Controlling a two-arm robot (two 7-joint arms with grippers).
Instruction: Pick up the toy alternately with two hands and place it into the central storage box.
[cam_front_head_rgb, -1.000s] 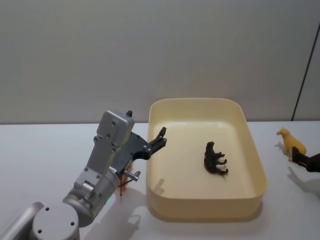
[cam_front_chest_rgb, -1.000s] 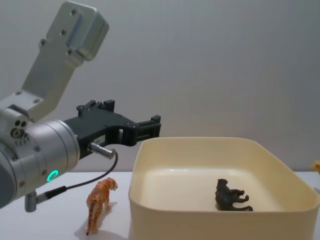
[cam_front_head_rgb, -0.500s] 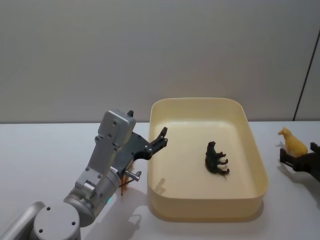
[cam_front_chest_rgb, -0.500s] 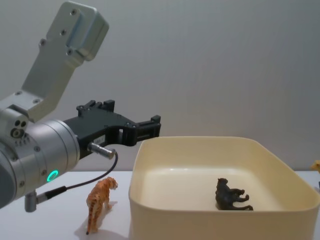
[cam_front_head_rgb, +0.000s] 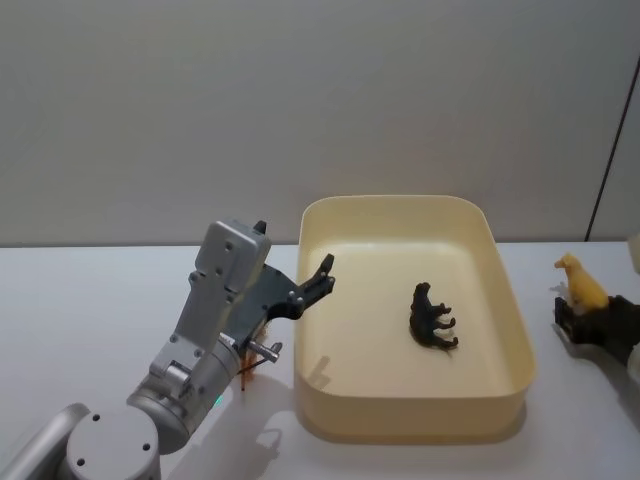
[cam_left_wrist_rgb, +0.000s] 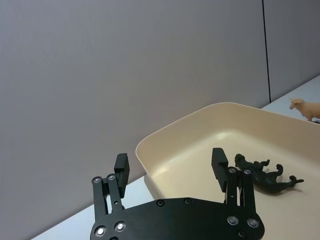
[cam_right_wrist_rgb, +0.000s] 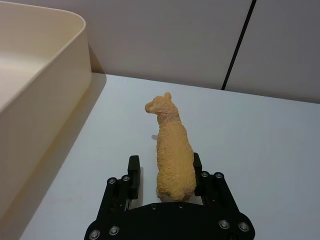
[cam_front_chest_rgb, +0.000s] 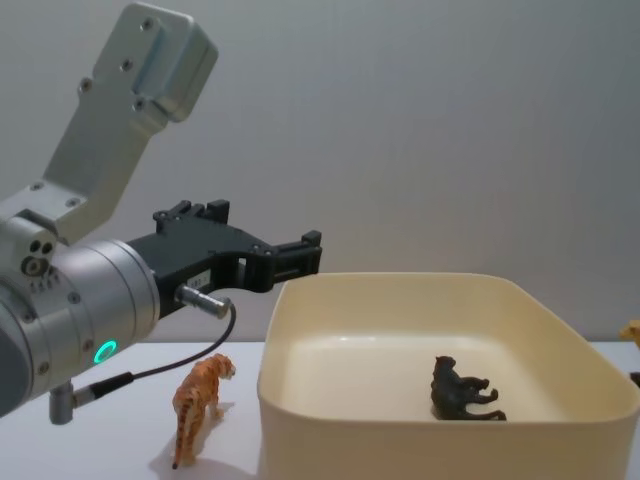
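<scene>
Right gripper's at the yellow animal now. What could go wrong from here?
1. The yellow toy sits off-centre between the right gripper's open jaws; closing may tip it instead of clamping it.
2. The storage box wall rises close by; a low carry could clip the rim.
3. The left gripper hovers open by the box's other side above the tiger; descending could topple it.

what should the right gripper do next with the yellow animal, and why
Probably close its fingers. The right gripper straddles the yellow toy animal, which stands on the table to the right of the storage box. One finger is at its flank and there is a gap at the other, so it isn't clamped yet. The left gripper hovers open by the box's left rim.
</scene>
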